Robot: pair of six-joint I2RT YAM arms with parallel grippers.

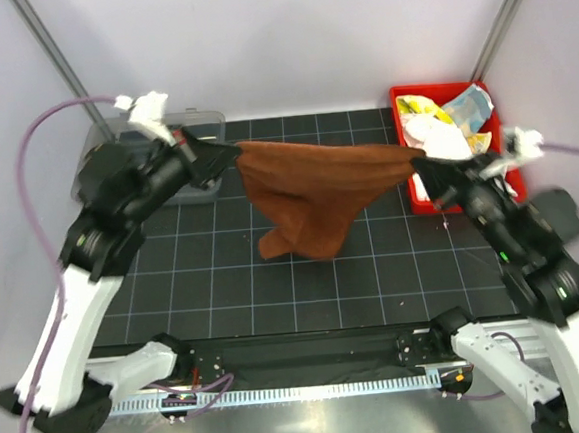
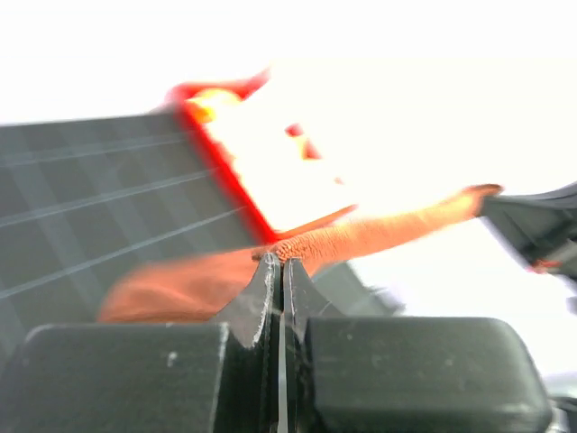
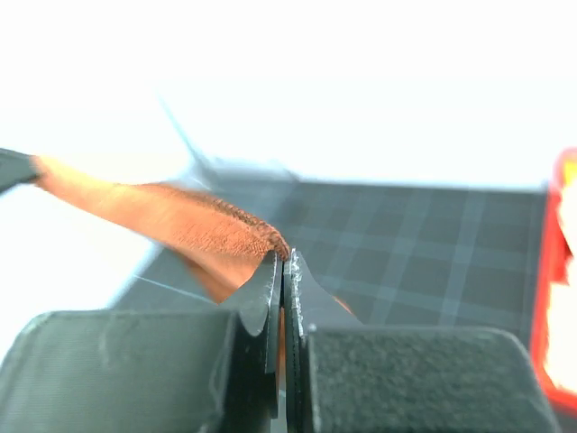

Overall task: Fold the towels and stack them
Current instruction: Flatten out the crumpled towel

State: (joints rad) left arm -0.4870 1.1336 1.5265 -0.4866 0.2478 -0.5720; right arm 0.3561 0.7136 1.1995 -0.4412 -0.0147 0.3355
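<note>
Holding the rust-brown towel [image 1: 312, 190] up off the mat [image 1: 374, 270], one top corner in each claw.

- Left gripper [image 1: 232, 151]: clenched on the towel's left corner. The left wrist view shows the fingertips pressed together with cloth pinched at the tips.
- Right gripper [image 1: 416, 161]: clenched on the opposite corner. The right wrist view shows the same, the hem nipped between closed tips.
- Towel: its top edge is stretched nearly taut between the claws, above the far half of the mat. The body hangs below in loose folds and is not flat. The lowest flap looks to reach the mat near the centre-left, though I cannot tell whether it touches.
- Other towels [image 1: 443, 129]: bunched in the red bin [image 1: 401, 97] at the far right. White, yellow-patterned and light-blue cloth is visible there, none of it sorted.
- Clear box [image 1: 202, 118]: behind the left arm; I cannot make out its contents.

Progress, my read: early. I see no folded towel and no stack anywhere on the mat. This first piece is spread but not yet laid out or creased. What is left is to lay it flat, fold it, set it down, then do the same for each towel in the bin.
</note>
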